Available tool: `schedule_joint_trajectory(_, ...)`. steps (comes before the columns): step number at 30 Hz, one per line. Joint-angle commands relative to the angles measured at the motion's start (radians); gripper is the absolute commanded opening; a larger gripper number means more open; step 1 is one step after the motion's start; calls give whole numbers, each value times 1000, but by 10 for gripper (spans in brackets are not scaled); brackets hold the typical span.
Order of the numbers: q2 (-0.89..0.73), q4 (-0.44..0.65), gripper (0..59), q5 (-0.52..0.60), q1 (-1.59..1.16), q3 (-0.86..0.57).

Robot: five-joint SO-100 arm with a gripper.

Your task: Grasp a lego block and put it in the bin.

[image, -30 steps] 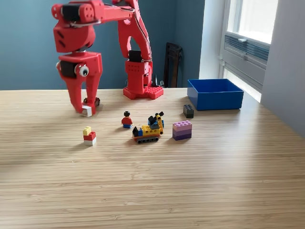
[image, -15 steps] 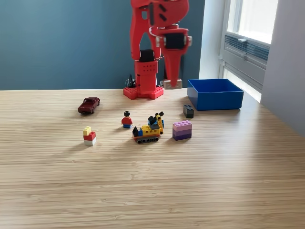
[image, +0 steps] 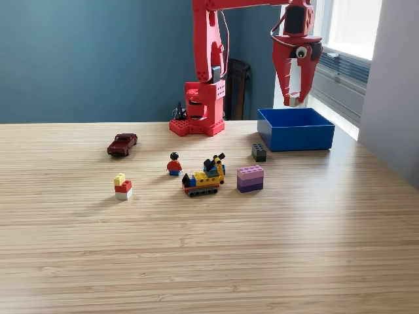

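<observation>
Blue wall and a bright window stand behind a pale wooden table (image: 209, 261). At the far edge the red arm (image: 208, 65) reaches toward the exterior view's right, and its gripper (image: 295, 99) hangs pointing down above the blue bin (image: 296, 137), pinching a small white block (image: 295, 101) at its tips. On the table lie a dark red toy car (image: 122, 144), a yellow, red and white stack (image: 122, 186), a small figure (image: 174, 164), a yellow and blue tracked vehicle (image: 205, 176), a purple brick (image: 250, 178) and a dark brick (image: 259, 152) near the bin.
</observation>
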Motion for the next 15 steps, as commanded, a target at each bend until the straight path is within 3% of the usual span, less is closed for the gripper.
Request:
schedule_joint_trajectory(1, 86, 12, 0, -32, -146, 3)
schedule_joint_trajectory(9, 58, -29, 0, -54, -172, 14)
schedule_joint_trajectory(15, -146, -23, 0, -49, -135, -97)
